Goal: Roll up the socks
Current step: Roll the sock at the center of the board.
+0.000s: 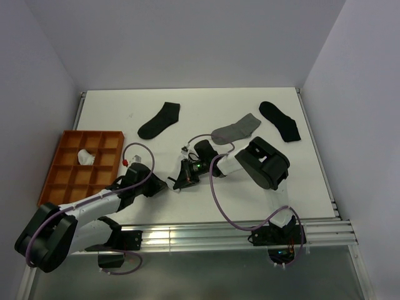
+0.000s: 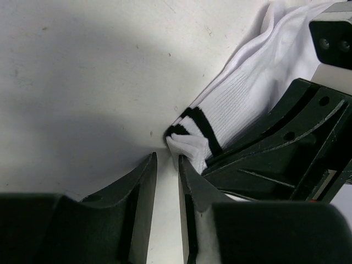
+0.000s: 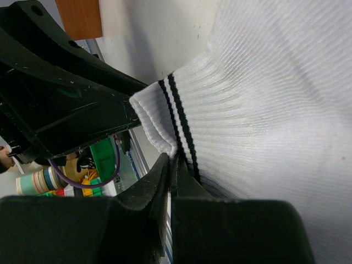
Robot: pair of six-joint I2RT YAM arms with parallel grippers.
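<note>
Now the right claw (image 3: pixel 171 162) is pinched shut on the cuff of the striped sock (image 3: pixel 264 110), the left claw (image 2: pixel 167 160) barely parted and empty just beside it, so closing there may catch nothing.

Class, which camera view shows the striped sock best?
Left wrist: the striped sock shows its cuff, both stripes and body on the table. Right wrist gives a close-up of the cuff at the right gripper's tips, both stripes and part of the body. From the top it is all but hidden.
</note>
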